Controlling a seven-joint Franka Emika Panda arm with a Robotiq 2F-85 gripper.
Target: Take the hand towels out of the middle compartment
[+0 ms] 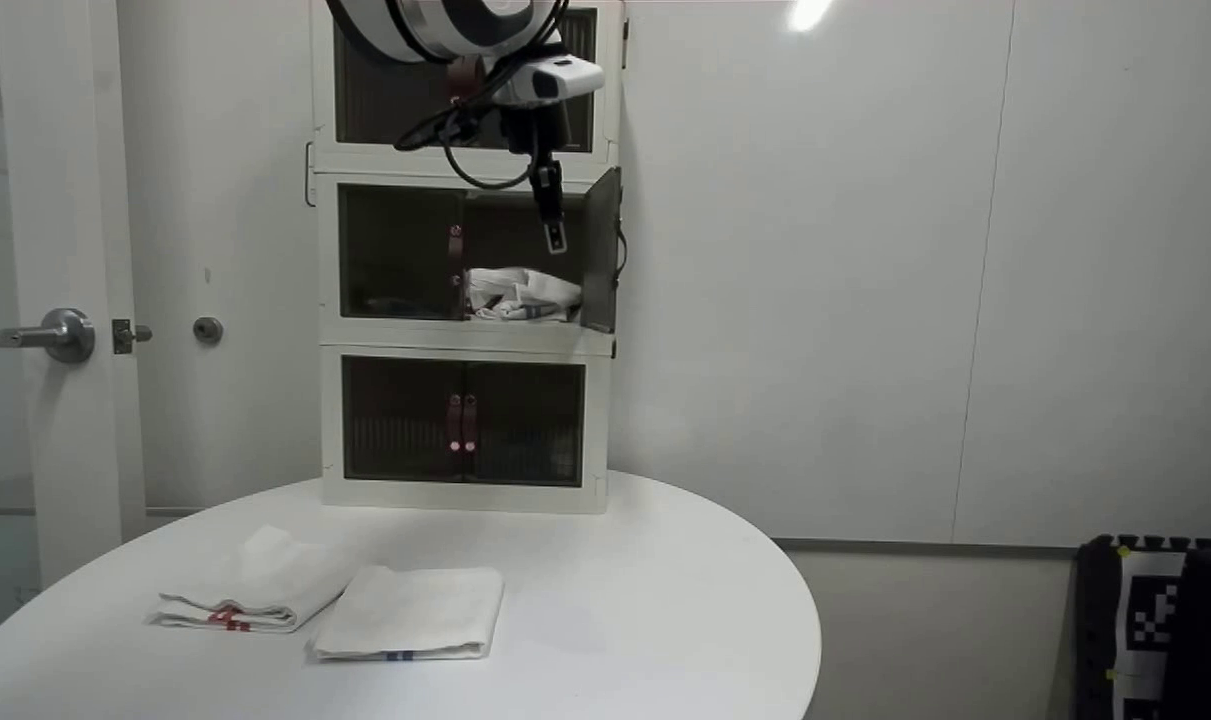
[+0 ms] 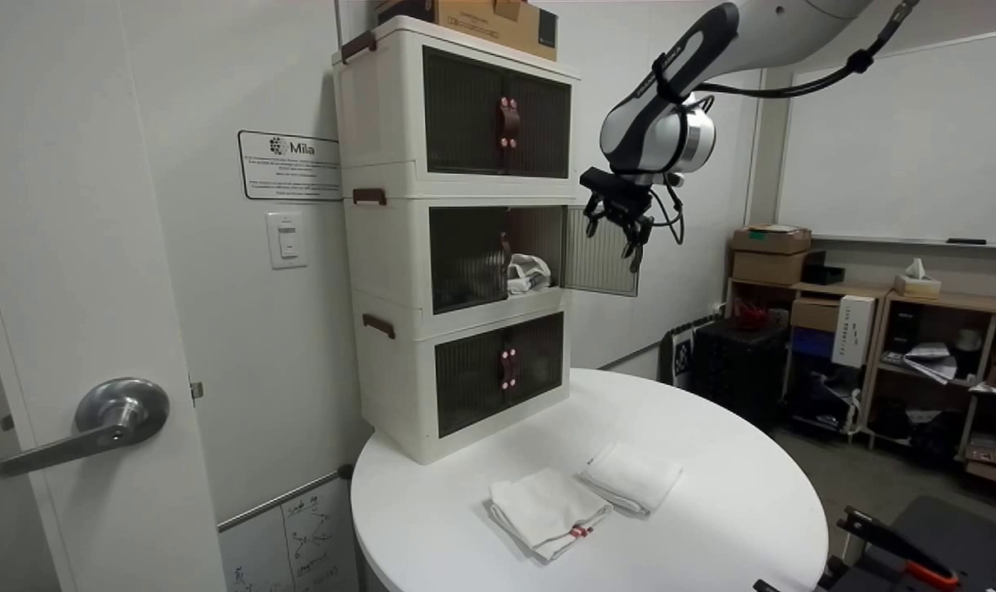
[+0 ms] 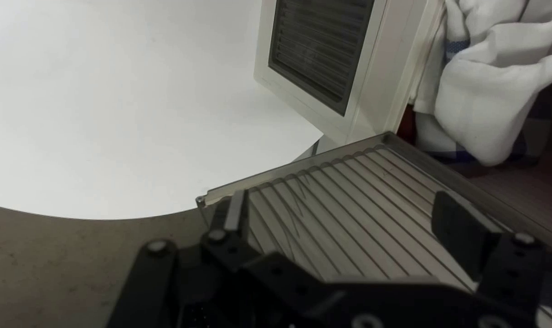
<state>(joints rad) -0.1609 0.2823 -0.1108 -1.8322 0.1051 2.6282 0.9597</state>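
The middle compartment (image 1: 465, 334) of the white cabinet has its right door (image 2: 603, 267) swung open and its left door (image 1: 400, 250) shut. White hand towels (image 1: 520, 292) with blue marks lie crumpled in the open right half. They also show in the other exterior frame (image 2: 528, 274) and at the upper right of the wrist view (image 3: 490, 86). How many there are is unclear. My gripper (image 2: 613, 247) is open and empty, outside the compartment near the open door. In the wrist view its fingers (image 3: 339, 209) are wide apart, with the ribbed door behind them.
A folded white towel with a red stripe (image 1: 265, 580) and one with a blue stripe (image 1: 415, 610) lie on the round white table (image 1: 665, 620). The upper compartment (image 2: 498, 111) and lower compartment (image 2: 498, 374) have shut doors. A cardboard box (image 2: 498, 25) sits on top.
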